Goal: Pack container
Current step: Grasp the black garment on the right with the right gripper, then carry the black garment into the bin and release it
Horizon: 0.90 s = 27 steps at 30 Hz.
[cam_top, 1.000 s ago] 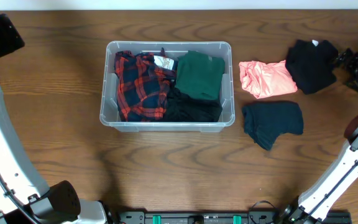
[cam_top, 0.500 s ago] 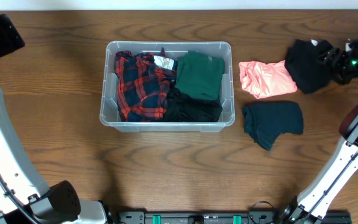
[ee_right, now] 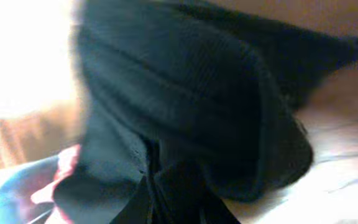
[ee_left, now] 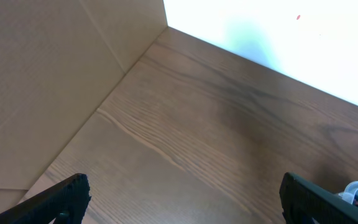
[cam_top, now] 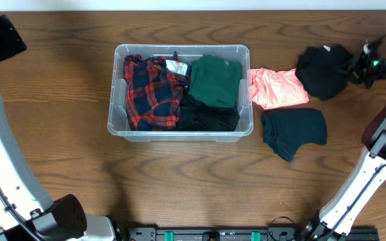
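Garment transfer appears to be the step in hand. At the far right of the table (cam_top: pixel 179 187), the right end effector (cam_top: pixel 362 65) sits at the right edge of the black garment (cam_top: pixel 324 70). In the right wrist view its jaws are drawn together with a fold of that cloth pinched between them, though the view is blurred. The left end effector (ee_left: pixel 184 193) stands fully open and empty over bare wood, well apart from the work.

Centre table, the container (cam_top: pixel 181 136) holds a red plaid garment (cam_top: pixel 151 94), a green garment (cam_top: pixel 214 80) and a dark garment (cam_top: pixel 210 117). A pink garment (cam_top: pixel 278 87) lies between it and the black one, touching the container's right wall. A dark teal garment (cam_top: pixel 293 132) lies near, toward the front edge.

Recommendation: lift until the trailing cloth clears the pink garment and the rim, then release well inside the walls. A pinch at one edge may let the piece unfold and drag.

Labelling: one white tag (cam_top: pixel 175 65) shows beside the plaid, its marks too small to read. No brand is legible.
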### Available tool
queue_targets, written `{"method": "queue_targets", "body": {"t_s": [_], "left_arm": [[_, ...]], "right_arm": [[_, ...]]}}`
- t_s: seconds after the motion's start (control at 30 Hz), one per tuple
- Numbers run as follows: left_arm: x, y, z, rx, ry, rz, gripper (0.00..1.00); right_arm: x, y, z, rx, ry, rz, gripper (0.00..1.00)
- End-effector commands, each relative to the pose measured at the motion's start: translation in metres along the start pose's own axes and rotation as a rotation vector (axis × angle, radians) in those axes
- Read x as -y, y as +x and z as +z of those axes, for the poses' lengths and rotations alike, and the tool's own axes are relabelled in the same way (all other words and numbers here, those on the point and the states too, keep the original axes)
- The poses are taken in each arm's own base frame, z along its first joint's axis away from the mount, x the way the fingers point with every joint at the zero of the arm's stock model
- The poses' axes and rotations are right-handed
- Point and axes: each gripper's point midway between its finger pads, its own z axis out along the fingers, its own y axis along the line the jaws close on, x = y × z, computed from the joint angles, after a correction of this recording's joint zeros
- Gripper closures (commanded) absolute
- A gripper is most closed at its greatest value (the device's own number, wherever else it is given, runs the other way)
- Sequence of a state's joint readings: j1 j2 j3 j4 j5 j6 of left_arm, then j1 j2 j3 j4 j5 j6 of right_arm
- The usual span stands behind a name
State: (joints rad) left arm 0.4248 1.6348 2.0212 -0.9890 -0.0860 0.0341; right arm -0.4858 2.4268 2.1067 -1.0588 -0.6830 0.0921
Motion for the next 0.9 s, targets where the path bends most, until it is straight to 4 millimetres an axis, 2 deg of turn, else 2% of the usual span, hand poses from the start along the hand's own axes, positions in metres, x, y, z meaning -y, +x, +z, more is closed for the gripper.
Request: {"method": "queue_targets", "body": {"t_s": [0.0,0.1,0.2,0.23,0.33,0.43,0.47,0.53,0.6,0.87], "left_arm": [[-0.003,0.003,0.005,-0.014,-0.016,0.006,0.02],[-0.003,0.003,0.005,-0.014,-0.016,0.006,0.02],[-0.003,0.003,0.005,-0.014,-0.016,0.006,0.02],[-0.003,0.003,0.005,-0.014,-0.016,0.006,0.02],[-0.003,0.003,0.005,-0.015,-0.016,0.006,0.02],[-0.003,0.003,0.005,-0.014,-0.016,0.006,0.02],[-0.003,0.003,0.005,-0.014,-0.016,0.006,0.02],[-0.003,0.003,0.005,-0.014,-0.016,0.006,0.02],[-0.003,0.003,0.005,-0.014,-0.016,0.006,0.02],[-0.003,0.003,0.005,-0.014,-0.016,0.006,0.02]], "right_arm": [[-0.132,0.000,-0.077,0.140,-0.173,-0.298,0.99],[-0.205,0.026,-0.103,0.174,-0.250,-0.470,0.99],[-0.258,0.056,-0.110,0.153,-0.348,-0.581,0.99],[-0.281,0.072,-0.110,0.129,-0.405,-0.623,0.99],[-0.329,0.114,-0.099,0.034,-0.550,-0.706,0.99],[-0.366,0.162,-0.078,-0.075,-0.627,-0.786,0.99],[-0.371,0.169,-0.075,-0.086,-0.632,-0.803,0.99],[-0.385,0.196,-0.058,-0.129,-0.617,-0.869,0.99],[-0.389,0.215,-0.042,-0.159,-0.556,-0.905,0.99],[-0.376,0.284,0.011,-0.332,-0.360,-1.020,0.99]]}}
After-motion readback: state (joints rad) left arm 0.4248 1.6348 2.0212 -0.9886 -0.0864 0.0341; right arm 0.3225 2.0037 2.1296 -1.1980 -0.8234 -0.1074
